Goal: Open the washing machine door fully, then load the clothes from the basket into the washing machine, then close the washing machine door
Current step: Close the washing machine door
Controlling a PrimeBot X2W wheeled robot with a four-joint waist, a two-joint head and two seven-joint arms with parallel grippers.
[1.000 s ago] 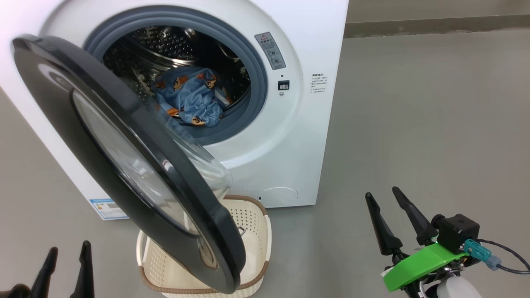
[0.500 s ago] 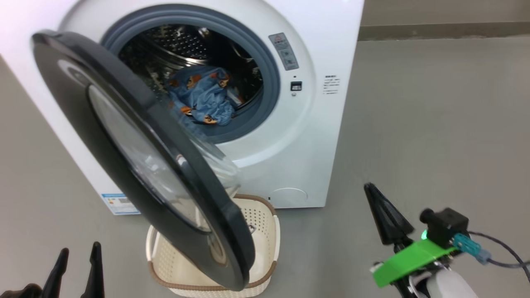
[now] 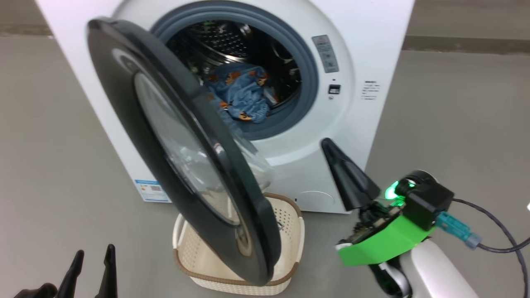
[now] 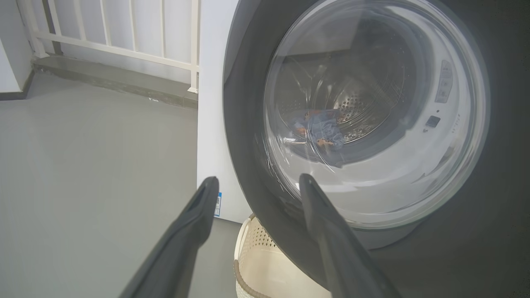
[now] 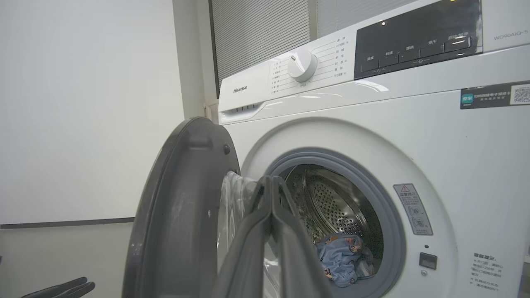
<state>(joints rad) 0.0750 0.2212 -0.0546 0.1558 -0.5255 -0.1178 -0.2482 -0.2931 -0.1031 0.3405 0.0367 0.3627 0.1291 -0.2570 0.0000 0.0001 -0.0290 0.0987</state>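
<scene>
The right gripper (image 3: pixel 331 150) is raised in front of the washing machine (image 3: pixel 372 45). Its tip lies over the lower right of the white front panel, just below the grey gasket (image 3: pixel 308 78). Its two dark fingers (image 5: pixel 248 248) are pressed flat together into a single blade and hold nothing. Behind them sit a green wrist housing (image 3: pixel 385 244) with a lit green light and a trailing cable (image 3: pixel 497 231). In the right wrist view the closed fingers point at the gap between the door's inner face and the machine's opening.

The left gripper (image 3: pixel 95 253) hangs low, off the machine's left front corner. Its fingers (image 4: pixel 186 231) are spread apart and empty, aimed at the door's outer face.

The washing machine door (image 3: pixel 124 103) stands part-way open, hinged at the machine's left and angled out across the front of the opening. It has a glossy black outer ring, a clear bulging glass bowl at its centre and a dark grey inner face.

The clothes (image 3: pixel 244 95), light blue with orange-brown bear faces, lie crumpled at the bottom of the machine's perforated steel drum (image 3: pixel 223 37).

The basket (image 3: pixel 286 215) sits on the floor (image 3: pixel 455 124) directly in front of the machine, under the door's lower edge. It is cream with a brown rim.
</scene>
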